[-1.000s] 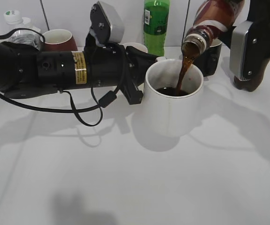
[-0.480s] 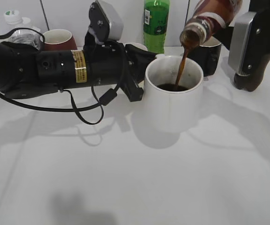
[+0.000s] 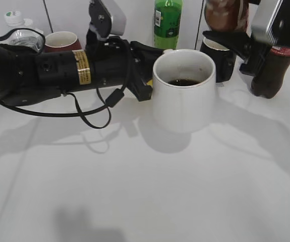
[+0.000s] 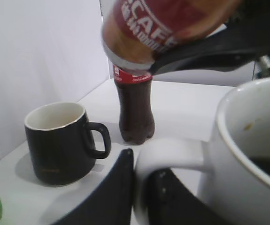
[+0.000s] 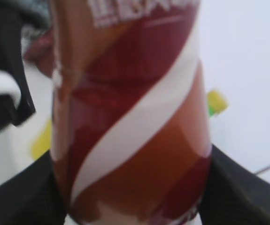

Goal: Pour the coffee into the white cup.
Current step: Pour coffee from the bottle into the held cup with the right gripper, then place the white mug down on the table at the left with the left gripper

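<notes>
Coffee (image 3: 184,82) sits dark in the white cup (image 3: 184,96) mid-table; the left hand (image 4: 142,197) is clamped on the cup's handle. At one o'clock the right hand (image 3: 235,43) grips the bottle (image 3: 224,14). Judged risk: a late drip onto the table (image 3: 145,191), or a knock against the black mug (image 3: 219,58).

Tabletop (image 3: 150,196): white, smooth, faint seam lines on left | Wall (image 3: 74,15): white panels, dark vertical joints, directly behind tabletop | Light: overhead, soft grey shadows cast forward on tabletop
</notes>
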### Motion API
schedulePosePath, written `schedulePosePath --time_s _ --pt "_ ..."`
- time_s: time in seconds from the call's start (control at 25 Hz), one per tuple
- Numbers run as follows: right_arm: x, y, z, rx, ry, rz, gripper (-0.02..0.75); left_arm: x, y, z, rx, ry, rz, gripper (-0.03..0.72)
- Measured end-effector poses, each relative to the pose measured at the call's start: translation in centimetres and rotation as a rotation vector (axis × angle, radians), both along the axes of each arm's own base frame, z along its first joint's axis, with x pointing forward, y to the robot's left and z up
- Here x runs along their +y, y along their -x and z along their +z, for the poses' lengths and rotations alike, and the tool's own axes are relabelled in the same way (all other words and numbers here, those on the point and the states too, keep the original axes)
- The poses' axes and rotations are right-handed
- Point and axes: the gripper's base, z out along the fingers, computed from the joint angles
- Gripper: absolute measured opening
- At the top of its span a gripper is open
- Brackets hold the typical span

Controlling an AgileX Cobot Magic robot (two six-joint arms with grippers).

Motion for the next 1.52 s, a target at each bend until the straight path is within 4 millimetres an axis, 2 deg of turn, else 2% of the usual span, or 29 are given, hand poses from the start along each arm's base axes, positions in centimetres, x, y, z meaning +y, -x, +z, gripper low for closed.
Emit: schedulePosePath --time_s 0.16,0.44,0.8,0.96,1.28,1.52 --pt "0.0 0.0 -0.1 0.223 -0.173 -0.042 0.538 1.2 -0.4 -0.3 0.013 -0.004 0.031 0.045" --pt "-0.3 -0.2 -0.3 0.471 -0.348 -0.12 0.538 5.5 -0.1 -0.1 0.039 -0.018 0.13 0.045" --pt "-0.2 -0.2 -0.2 0.493 -0.376 -0.106 0.536 13.0 0.4 -1.1 0.07 -0.057 0.335 0.045" --pt "-0.1 -0.1 -0.1 0.491 -0.39 -0.09 0.536 15.4 0.8 -2.3 0.085 -0.082 0.419 0.045" --pt "-0.2 -0.3 0.3 0.494 -0.448 -0.106 0.536 17.9 1.9 -3.9 0.068 -0.053 0.662 0.045" --pt "-0.2 -0.3 0.3 0.495 -0.451 -0.107 0.536 19.1 1.4 -4.6 0.084 -0.006 0.819 0.045"
